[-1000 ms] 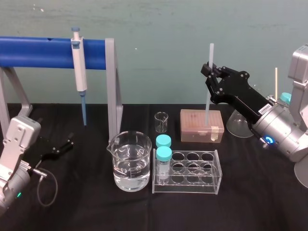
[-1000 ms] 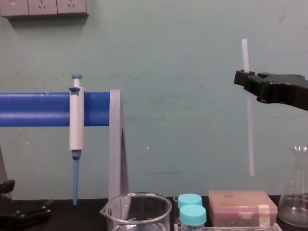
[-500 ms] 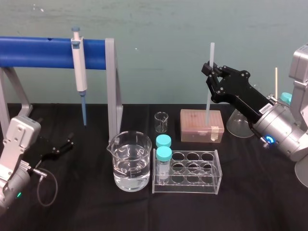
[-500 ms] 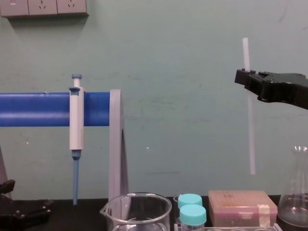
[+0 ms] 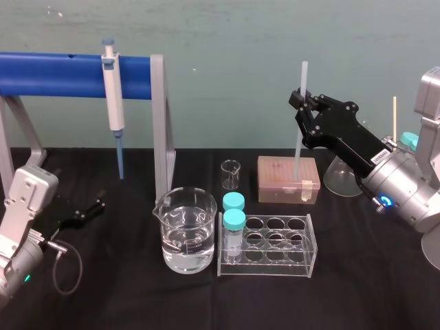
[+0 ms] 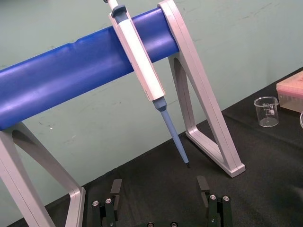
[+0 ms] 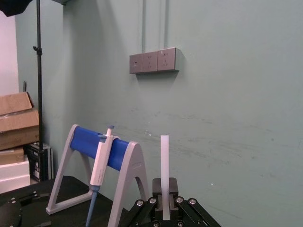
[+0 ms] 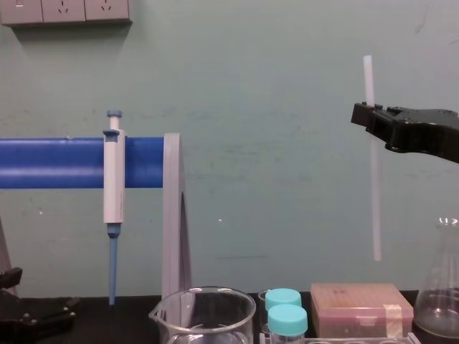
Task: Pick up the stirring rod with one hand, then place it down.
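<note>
My right hand (image 5: 300, 103) was raised over the right back part of the surface (image 5: 124, 289), its fingers pinching the rod (image 5: 298, 148). The rod stood nearly upright in that grip, a short length poking above the hand and the longer part hanging below. From the chest its lower end hung in the air above a tan box (image 8: 361, 307), clear of the lid. Beside the box to the right stood a glass flask (image 5: 340, 179). In front of the box sat a clear rack (image 5: 268, 244) with two teal-capped vials (image 5: 234, 220) at its left end. A beaker (image 5: 185, 230) of water was just to the rack's left, and a small beaker (image 5: 231, 174) stood behind them.

My left hand (image 6: 160, 189) lay parked low at the left on the surface, fingers spread. Behind it stood a blue stand (image 5: 62, 74) with a pipette (image 5: 113, 103) hanging from it.

The surface was black. The wall (image 8: 251, 179) behind was green, with sockets (image 8: 68, 11) high up.
</note>
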Robot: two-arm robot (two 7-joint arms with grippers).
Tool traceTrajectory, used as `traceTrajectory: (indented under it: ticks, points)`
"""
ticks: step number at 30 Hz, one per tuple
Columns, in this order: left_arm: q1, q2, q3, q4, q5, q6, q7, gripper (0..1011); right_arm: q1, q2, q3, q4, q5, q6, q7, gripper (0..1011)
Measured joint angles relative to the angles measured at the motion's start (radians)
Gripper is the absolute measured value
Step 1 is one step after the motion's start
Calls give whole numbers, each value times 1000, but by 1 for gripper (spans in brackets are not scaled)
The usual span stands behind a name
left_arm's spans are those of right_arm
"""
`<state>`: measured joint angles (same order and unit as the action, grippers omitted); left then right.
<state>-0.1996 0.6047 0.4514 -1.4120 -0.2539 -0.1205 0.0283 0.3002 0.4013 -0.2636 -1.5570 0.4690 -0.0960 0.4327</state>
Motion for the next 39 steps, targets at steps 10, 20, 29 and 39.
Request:
traceTrajectory:
  ticks: [10, 20, 29, 39]
  points:
    - [0, 0, 0, 0, 0, 0, 0, 1000, -3, 0, 1, -3, 1, 0, -1, 72]
    - [0, 0, 0, 0, 0, 0, 0, 1000, 0, 0, 0, 2, 1, 0, -1, 72]
    - [0, 0, 0, 0, 0, 0, 0, 1000, 3, 0, -2, 7, 1, 1, 1, 72]
    - [0, 0, 0, 0, 0, 0, 0, 1000, 7, 0, -5, 15, -1, 1, 5, 72]
